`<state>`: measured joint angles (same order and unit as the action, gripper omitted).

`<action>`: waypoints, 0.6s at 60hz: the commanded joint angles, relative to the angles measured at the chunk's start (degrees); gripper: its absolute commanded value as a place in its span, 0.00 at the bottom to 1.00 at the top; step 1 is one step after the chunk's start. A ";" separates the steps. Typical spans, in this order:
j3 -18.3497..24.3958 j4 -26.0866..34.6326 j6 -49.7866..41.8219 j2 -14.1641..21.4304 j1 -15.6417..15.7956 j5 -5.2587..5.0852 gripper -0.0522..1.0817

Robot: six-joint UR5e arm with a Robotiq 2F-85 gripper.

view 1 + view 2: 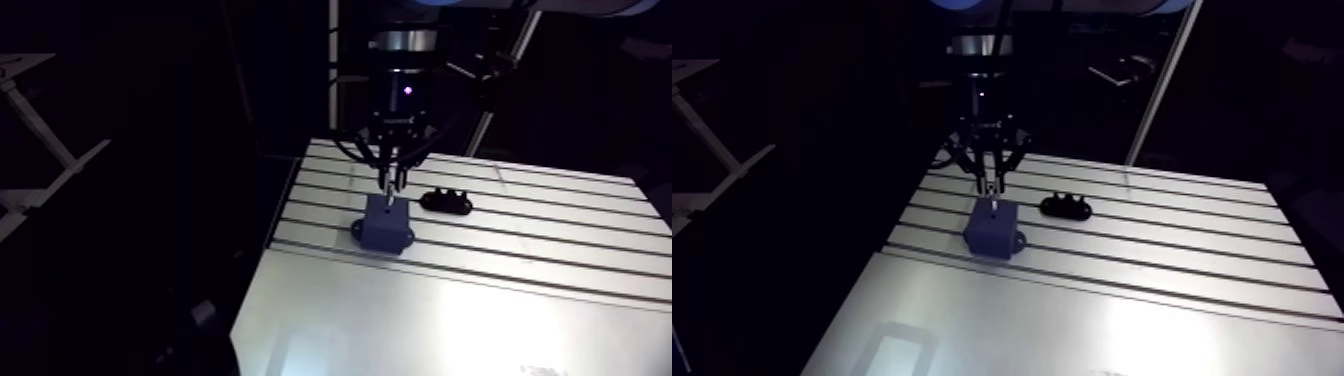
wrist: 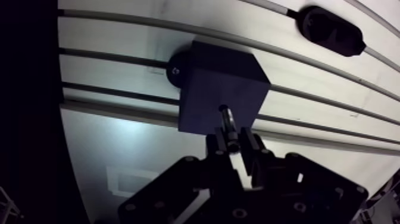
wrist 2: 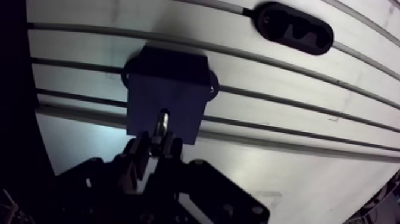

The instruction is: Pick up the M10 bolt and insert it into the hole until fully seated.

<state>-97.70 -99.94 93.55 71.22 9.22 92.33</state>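
The hand (image 2: 235,142) pinches the M10 bolt (image 2: 228,122) between its two fingers, shank pointing down at the dark block (image 2: 217,77) that sits on the tabletop (image 1: 500,300). The bolt's tip is just above the block's top face or touching it; I cannot tell which, and the hole is hidden behind the tip. A black holder (image 2: 330,30) lies near the block, apart from it. The bolt looks like steel: stiff, small but dense, and probably slippery along its threads. The hold seems to be on its upper end, which suits the job, since the shank is free to enter. Any tilt would likely jam it at the block's hole.
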 commanded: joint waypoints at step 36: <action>-1.04 -0.21 -0.08 0.01 0.01 0.00 1.00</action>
<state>-98.32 -100.11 93.48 71.16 9.23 92.38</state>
